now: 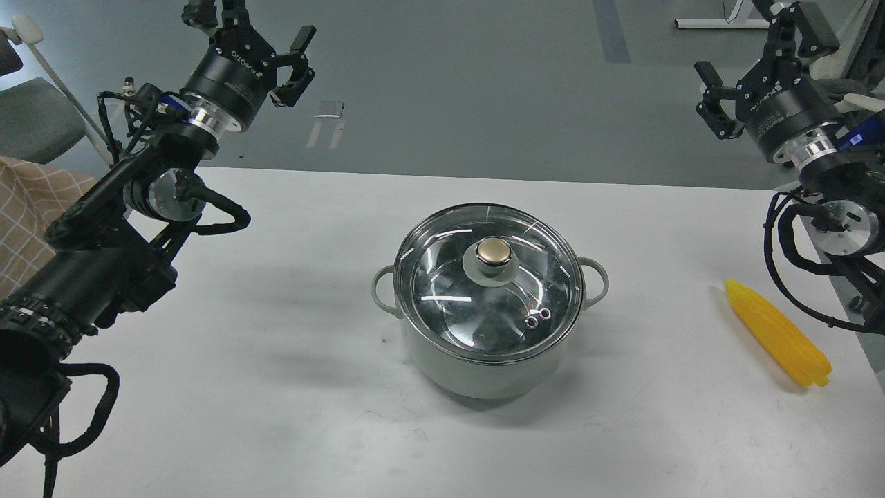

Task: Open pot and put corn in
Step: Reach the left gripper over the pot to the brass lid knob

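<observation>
The pale grey-green pot stands in the middle of the white table, with a loop handle on each side. Its round glass lid with a gold knob sits on it and covers it. The yellow ear of corn lies on the table at the right, near the table's right edge. My left gripper is open and empty, held high beyond the table's far left. My right gripper is open and empty, held high at the far right, above and behind the corn.
The white table ends at its far edge just behind the pot and at the right edge beside the corn. A chair and a checked cloth are at the left. Grey floor lies beyond.
</observation>
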Controlling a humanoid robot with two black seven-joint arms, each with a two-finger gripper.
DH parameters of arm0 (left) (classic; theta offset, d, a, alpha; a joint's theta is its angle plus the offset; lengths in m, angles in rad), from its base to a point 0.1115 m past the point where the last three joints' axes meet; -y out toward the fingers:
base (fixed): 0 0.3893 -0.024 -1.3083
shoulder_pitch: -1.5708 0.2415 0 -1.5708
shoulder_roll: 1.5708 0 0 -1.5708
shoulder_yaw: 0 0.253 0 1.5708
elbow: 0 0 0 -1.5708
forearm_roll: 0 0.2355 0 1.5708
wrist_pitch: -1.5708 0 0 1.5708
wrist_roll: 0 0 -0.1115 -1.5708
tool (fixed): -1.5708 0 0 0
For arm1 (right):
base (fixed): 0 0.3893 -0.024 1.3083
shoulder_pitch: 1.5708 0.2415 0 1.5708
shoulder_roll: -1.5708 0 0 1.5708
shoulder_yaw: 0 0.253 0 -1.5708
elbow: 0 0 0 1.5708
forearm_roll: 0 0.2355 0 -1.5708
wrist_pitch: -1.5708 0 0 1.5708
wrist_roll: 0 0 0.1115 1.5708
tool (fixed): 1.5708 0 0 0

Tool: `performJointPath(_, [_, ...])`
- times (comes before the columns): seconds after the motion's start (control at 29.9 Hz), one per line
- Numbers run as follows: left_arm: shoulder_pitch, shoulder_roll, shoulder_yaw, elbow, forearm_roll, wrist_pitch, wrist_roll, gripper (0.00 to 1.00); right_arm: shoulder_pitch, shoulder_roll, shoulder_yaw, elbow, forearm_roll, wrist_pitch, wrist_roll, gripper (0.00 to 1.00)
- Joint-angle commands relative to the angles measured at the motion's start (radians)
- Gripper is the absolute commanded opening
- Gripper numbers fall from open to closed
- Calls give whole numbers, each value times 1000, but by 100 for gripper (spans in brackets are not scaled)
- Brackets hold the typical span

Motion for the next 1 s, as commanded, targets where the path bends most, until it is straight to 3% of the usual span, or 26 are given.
performJointPath(0.0, [-66,51,30,-5,16,2,0,98,-2,-18,0,-1,-2,-19,0,100])
performJointPath(0.2, [-160,146,76,-129,252,2,1,98,-40,-61,-2,-1,-11,-45,0,100])
performJointPath(0.33, [-160,190,74,-321,550,8,1,98,-72,-78,0,-15,-20,-57,0,100])
performJointPath(0.5, [-152,200,71,-531,959,10,-6,98,-92,-78,0,-17,-23,-146,0,100])
performJointPath(0.8, [-138,164,155,-707,1462,14,-12,98,-109,-107,-2,-24,-52,-155,0,100])
performJointPath(0.97, [-129,124,263,-740,1724,117,-16,98,-121,-112,-2,-44,-51,-158,0,100])
